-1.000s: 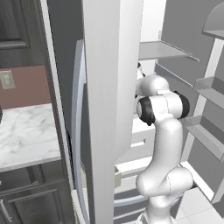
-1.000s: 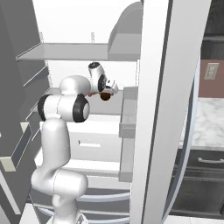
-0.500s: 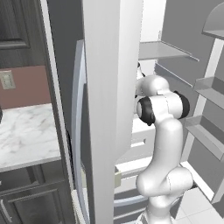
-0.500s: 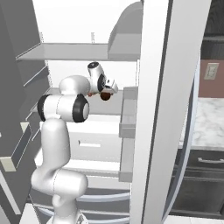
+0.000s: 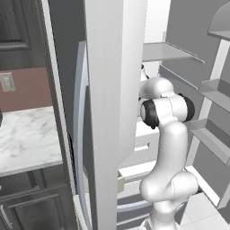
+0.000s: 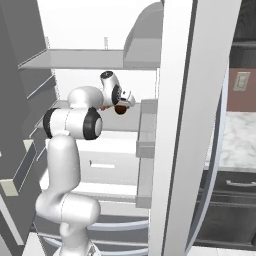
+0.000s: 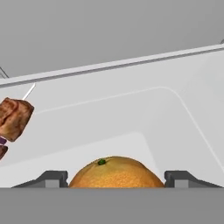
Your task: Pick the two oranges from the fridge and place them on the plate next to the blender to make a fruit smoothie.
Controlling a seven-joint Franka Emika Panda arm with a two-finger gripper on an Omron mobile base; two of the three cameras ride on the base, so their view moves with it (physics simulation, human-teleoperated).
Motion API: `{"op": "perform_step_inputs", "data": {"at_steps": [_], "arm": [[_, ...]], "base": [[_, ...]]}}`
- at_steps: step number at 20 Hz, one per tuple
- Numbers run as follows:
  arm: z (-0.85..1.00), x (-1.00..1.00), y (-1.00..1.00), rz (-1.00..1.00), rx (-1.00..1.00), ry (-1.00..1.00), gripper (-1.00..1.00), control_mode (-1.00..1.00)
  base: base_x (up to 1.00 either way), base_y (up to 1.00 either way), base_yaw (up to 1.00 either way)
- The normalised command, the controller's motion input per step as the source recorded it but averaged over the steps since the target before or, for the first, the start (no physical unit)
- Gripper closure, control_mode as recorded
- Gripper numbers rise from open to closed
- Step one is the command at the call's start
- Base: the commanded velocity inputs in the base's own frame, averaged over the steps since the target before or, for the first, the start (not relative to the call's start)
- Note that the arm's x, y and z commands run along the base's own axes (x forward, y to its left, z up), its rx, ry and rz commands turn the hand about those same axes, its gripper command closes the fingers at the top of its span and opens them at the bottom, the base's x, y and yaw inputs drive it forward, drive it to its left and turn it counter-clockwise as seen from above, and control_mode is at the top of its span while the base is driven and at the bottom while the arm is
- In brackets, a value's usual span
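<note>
Orange (image 7: 115,172) fruit is seen low in the hand view, sitting between the two dark finger tips, its small green stem scar turned upward. The gripper (image 7: 115,178) is closed, a tip on either side of the fruit with both touching it, so the jaws are judged closed on the orange and it is held. The orange rests on a pale grey shelf (image 7: 131,118) inside the fridge (image 6: 185,125), and a brown chunk of meat on a skewer (image 7: 14,119) is seen well to its left. By its look, the fruit is judged light, firm and round, with a pebbled skin that should give fair grip; it could roll if nudged, so it is best held across its widest part with moderate pressure. In the base views the white arm is seen reaching in between the open doors, under an upper shelf (image 6: 80,59). Beside the fridge a marble surface (image 5: 27,139) is seen above dark cabinets (image 5: 27,206).
</note>
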Motion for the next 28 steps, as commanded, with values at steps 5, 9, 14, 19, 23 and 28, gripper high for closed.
{"op": "perform_step_inputs", "data": {"at_steps": [5,9,14,19,23,28], "arm": [[0.0,-0.14,0.0,0.0,0.0,-0.06,1.0,-1.0],[0.0,-0.42,0.0,0.0,0.0,-0.21,1.0,-1.0],[0.0,-0.54,0.0,0.0,0.0,-0.37,1.0,-1.0],[0.66,-0.93,0.01,0.0,0.03,-0.23,1.0,-1.0],[1.0,-1.0,0.02,0.0,0.15,0.01,1.0,-1.0],[0.99,-1.0,0.1,0.0,0.18,0.16,1.0,-1.0]], "base": [[0.0,0.0,0.0],[0.0,0.0,0.0],[0.0,0.0,0.0],[0.0,0.0,0.0],[0.0,0.0,0.0],[0.0,0.0,0.0]]}}
